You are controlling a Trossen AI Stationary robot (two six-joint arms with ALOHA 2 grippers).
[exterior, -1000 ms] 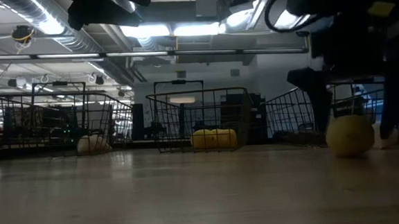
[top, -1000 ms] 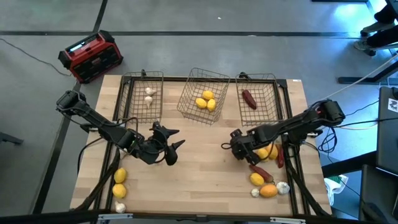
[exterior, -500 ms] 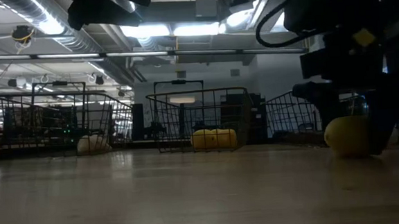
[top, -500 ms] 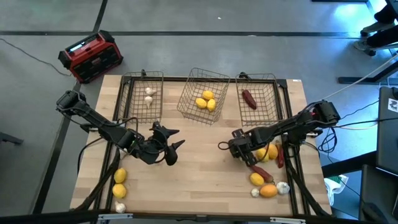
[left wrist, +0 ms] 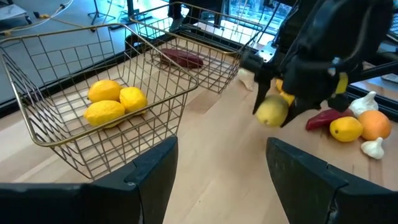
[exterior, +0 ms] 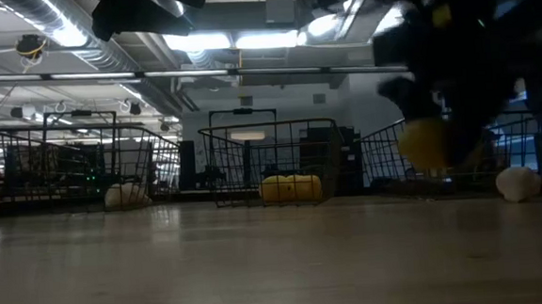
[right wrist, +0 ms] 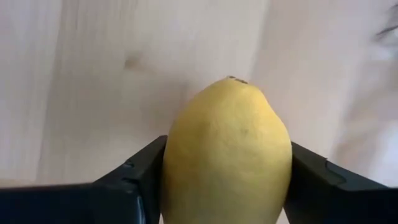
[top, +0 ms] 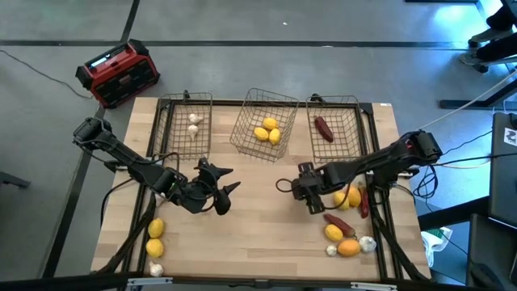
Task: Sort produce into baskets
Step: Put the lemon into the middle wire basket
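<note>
Gripping a lemon (right wrist: 227, 152) across its middle, the right gripper (top: 304, 187) held it clear of the wooden table (top: 258, 234), right of centre and nearer than the middle basket (top: 262, 125), which already held three lemons. The left gripper (top: 220, 190) hung with fingers spread and empty, left of centre. Judged firm, light and smooth-skinned, the oval fruit seemed likeliest to slip endwise, so a hold across its widest part looked soundest.

Table (top: 258, 226): pale wood, matt, visible grain. Baskets (top: 263, 123): thin wire mesh, metallic sheen. Lemon (right wrist: 227, 155) in frame centre: finely pitted skin, dull gloss. Fingers (right wrist: 134, 180) flanking it: black, smooth, matt, plastic-looking. Box (top: 118, 73), upper left: red-black hard plastic.
</note>
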